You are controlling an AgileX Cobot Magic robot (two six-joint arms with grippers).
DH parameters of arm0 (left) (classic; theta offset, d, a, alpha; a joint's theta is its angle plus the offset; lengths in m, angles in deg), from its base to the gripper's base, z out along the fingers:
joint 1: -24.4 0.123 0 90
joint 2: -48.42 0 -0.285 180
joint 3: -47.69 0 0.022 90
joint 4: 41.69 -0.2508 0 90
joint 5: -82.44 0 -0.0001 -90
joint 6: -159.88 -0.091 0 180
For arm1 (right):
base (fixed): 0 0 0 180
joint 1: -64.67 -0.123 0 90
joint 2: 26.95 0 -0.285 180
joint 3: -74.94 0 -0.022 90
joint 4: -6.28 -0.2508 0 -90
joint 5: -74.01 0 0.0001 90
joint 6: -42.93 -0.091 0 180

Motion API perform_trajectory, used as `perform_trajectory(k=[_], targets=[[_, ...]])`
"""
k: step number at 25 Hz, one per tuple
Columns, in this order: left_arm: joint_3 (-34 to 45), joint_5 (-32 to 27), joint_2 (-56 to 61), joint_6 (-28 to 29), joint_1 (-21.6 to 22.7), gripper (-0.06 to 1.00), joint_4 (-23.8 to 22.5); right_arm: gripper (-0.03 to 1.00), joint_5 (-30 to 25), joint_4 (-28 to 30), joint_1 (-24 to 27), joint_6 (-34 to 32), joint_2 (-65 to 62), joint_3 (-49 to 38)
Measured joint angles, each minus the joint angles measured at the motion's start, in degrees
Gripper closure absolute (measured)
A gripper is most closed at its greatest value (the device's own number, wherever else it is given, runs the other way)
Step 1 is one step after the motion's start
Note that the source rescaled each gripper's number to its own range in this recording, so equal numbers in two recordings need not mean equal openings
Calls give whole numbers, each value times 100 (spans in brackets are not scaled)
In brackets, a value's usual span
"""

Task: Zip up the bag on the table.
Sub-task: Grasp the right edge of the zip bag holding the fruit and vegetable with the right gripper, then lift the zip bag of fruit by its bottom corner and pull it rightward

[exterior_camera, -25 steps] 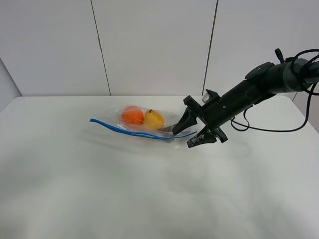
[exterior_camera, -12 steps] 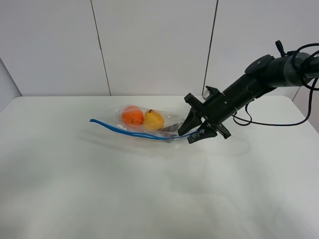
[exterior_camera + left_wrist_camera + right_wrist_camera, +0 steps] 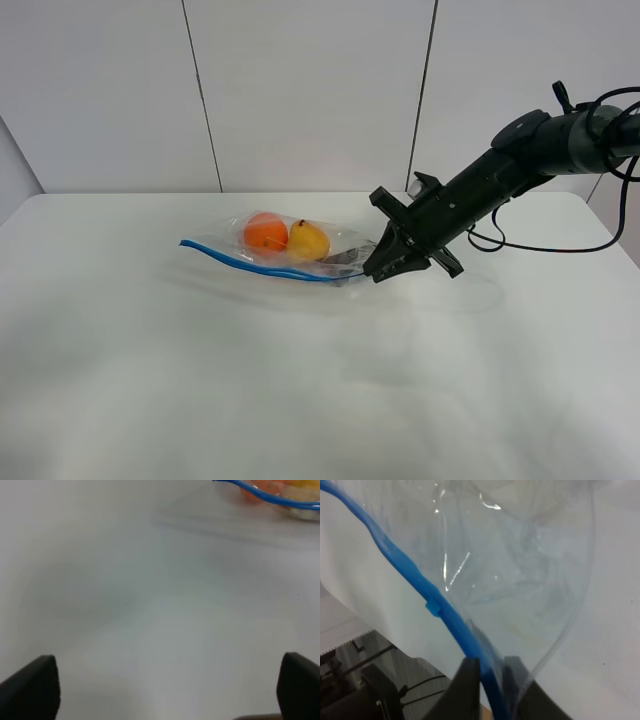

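Right wrist view: the right hand [image 3: 490, 667] pinches the blue zipper strip [image 3: 410, 570] at one end of the bag [image 3: 300, 245], which lies on the desk [image 3: 300, 400] holding fruit [image 3: 285, 237]. The film looks thin, floppy and slippery; the stiffer strip seems the best hold. The left hand [image 3: 165, 686] gapes wide.

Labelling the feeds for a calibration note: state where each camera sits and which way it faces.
Exterior high: mounted high off the arms, looking down across the table; shows the right arm, its right pincer at one end of the bag.
Left wrist: on the left arm, looking over the table toward the bag; the open left pincer shows.
Right wrist: on the right arm, close on the blue zipper strip pinched by the right pincer.
Shared: all three show the blue zipper strip.
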Motion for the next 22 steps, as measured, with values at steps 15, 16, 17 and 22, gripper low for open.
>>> perform_trajectory(k=[15,16,17,22], targets=[[0,0,0,0,0,-6,0,97,76,0,0,0,0,0],[0,0,0,0,0,-6,0,97,78,0,0,6,0,0],[0,0,0,0,0,-6,0,97,78,0,0,21,0,0],[0,0,0,0,0,-6,0,97,83,-114,0,235,0,0]])
